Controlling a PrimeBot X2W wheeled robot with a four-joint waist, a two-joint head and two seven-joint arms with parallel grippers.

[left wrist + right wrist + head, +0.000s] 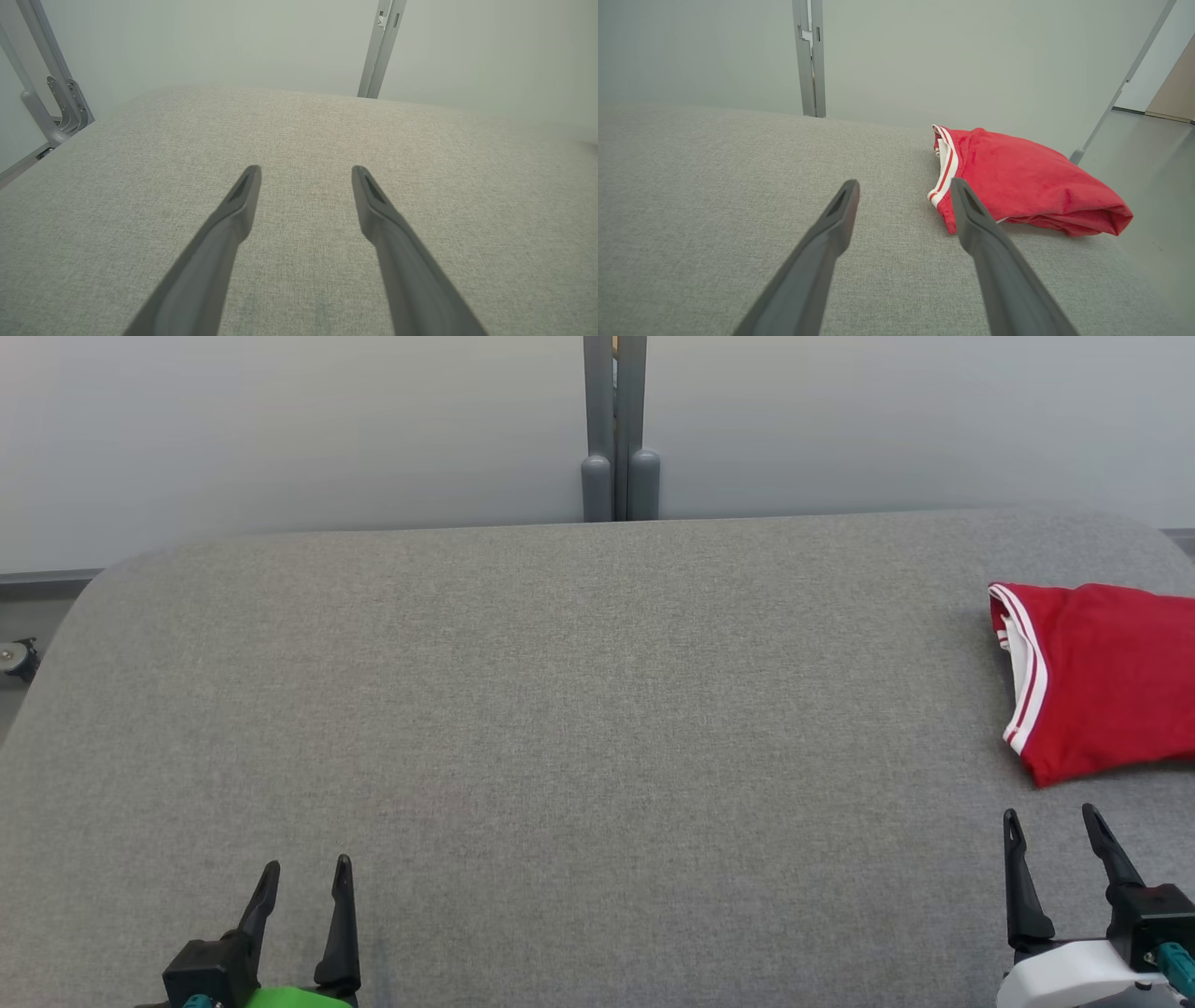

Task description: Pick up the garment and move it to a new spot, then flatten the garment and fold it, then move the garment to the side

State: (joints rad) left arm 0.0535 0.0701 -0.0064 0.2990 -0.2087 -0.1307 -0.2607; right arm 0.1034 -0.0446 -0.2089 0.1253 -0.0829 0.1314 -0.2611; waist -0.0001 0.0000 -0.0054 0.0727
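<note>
The grey fabric-covered table (560,728) spreads out ahead of both my grippers and runs under them. Beyond its far edge, well ahead of my fingertips, stands a pale wall (280,429).

The garment (1102,681) is red with white stripes along one hem and a white lining showing inside. It lies folded into a compact bundle on the table, just ahead of my right gripper (1050,812) and a little to its outer side, close to the table's right edge. The striped hem faces inward, toward the middle of the table. From the head view, a strip of bare table separates my right fingertips from the cloth, so I am near it but not touching it. In the right wrist view my outer finger crosses in front of the hem's lower corner.

My right gripper is released, its two dark fingers spread wide with nothing between them. My left gripper (307,863) is released too, fingers apart over bare table, well apart from the garment and far to its left.

A grey double post (616,429) rises against the wall, ahead and between my two grippers. Off the table, ahead of my left gripper and to its outer side, a small dark wheeled fitting (14,658) sits on the floor.
</note>
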